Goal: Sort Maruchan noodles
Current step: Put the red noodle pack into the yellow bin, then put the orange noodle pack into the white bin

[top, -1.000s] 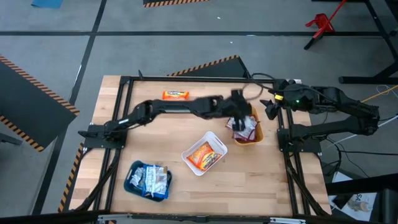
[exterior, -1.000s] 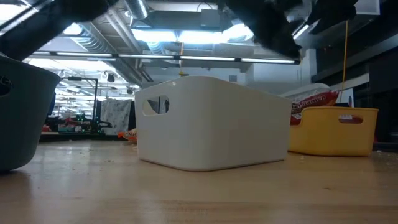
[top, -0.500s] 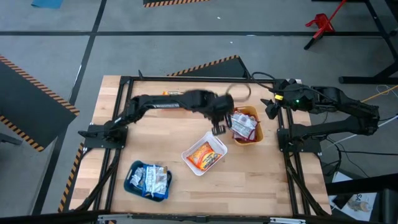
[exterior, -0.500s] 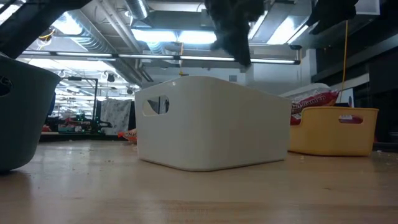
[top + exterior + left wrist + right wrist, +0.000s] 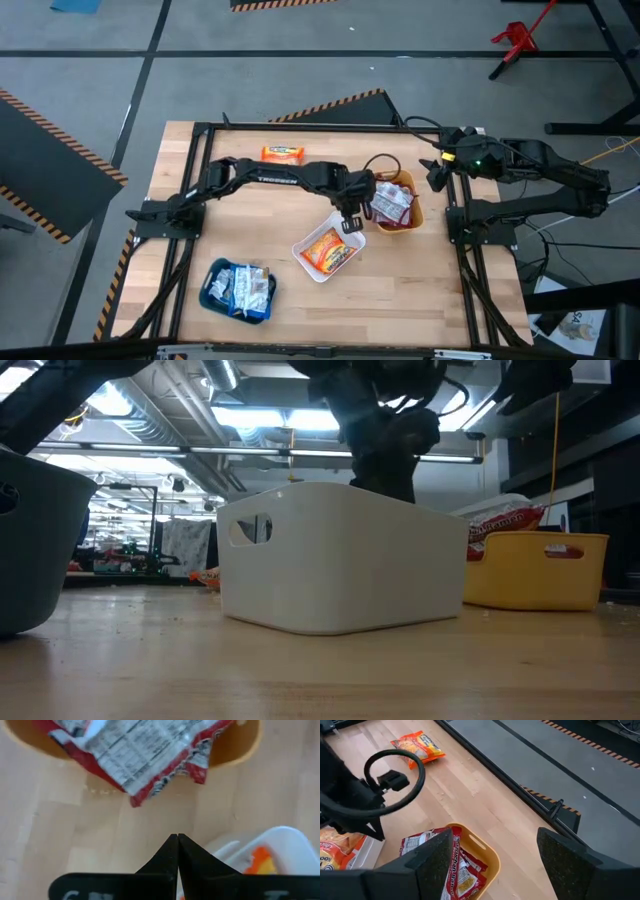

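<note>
Nearest you sits the teal bin [image 5: 238,290], holding the blue Maruchan packets [image 5: 243,286]; just past it, mid-table, the white bin [image 5: 327,246] holds one orange packet [image 5: 327,250]. Your left gripper [image 5: 349,219] hangs over the far corner of that white bin, in the gap between it and the orange bin [image 5: 399,203]; its fingers [image 5: 176,851] are pressed together on nothing. From the left wrist view you see a red-and-silver packet [image 5: 141,753] spilling over the orange bin's rim above the wood. More red-and-silver packets [image 5: 391,201] are piled inside that bin. Farthest back, one loose orange packet [image 5: 283,153] lies flat on the table [image 5: 250,215] near its far edge, well apart from every bin. Your right gripper [image 5: 437,172] waits at the table's right edge beyond the orange bin, its fingers [image 5: 436,861] spread wide.
</note>
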Tool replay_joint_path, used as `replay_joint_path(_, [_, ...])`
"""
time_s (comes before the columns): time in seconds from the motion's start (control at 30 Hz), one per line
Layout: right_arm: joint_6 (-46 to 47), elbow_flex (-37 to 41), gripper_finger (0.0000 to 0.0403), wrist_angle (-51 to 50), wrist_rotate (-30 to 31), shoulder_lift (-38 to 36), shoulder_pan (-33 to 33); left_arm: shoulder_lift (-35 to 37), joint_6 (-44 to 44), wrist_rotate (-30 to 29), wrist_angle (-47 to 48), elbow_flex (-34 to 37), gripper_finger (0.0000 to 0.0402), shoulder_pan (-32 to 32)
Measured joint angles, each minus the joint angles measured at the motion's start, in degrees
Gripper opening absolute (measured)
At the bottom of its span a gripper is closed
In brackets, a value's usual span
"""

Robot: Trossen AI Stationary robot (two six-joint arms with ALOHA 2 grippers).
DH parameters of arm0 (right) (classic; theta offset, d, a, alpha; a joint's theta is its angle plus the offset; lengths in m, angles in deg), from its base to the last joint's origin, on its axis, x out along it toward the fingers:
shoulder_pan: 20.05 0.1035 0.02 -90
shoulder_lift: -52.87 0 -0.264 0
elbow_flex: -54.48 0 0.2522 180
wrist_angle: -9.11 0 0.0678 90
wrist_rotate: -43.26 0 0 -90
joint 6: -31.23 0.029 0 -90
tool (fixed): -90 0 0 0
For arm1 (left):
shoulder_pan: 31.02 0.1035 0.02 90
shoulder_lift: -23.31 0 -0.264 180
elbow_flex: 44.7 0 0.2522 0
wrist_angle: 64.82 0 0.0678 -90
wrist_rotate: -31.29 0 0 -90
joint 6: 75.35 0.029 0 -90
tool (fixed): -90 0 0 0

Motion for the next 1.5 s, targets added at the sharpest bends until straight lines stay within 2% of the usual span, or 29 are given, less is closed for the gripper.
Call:
replay_joint_path(0.13, [0.0,0.0,0.0277,0.0,0.0,0.0,0.0,-0.7,-0.3,0.5,-1.4,1.1,0.0000,0.0])
replay_joint_path(0.33, [-0.7,0.0,0.0277,0.0,0.5,0.0,0.0,-0.8,-2.3,-0.9,-9.6,3.6,0.0000,0.6])
replay_joint_path(0.47, [-1.2,0.0,0.0277,0.0,0.6,0.0,0.0,-1.9,-2.5,-1.2,-11.5,3.9,0.0000,1.1])
replay_joint_path(0.9, [-1.4,0.0,0.0277,0.1,1.6,0.0,0.0,-3.6,-2.8,-5.9,-25.9,3.7,0.0000,3.2])
replay_joint_path(1.03, [-1.5,0.0,0.0277,0.1,1.6,0.0,0.0,-3.6,-2.8,-8.7,-26.8,3.7,0.0000,4.3])
replay_joint_path(1.27, [-1.7,0.0,0.0277,0.1,1.7,0.0,0.0,-3.6,-2.8,-8.5,-24.2,3.7,0.0000,5.4])
replay_joint_path(1.5, [-3.0,0.0,0.0277,0.3,1.6,0.0,0.0,0.1,-2.5,-7.4,-11.9,3.4,0.0000,6.6])
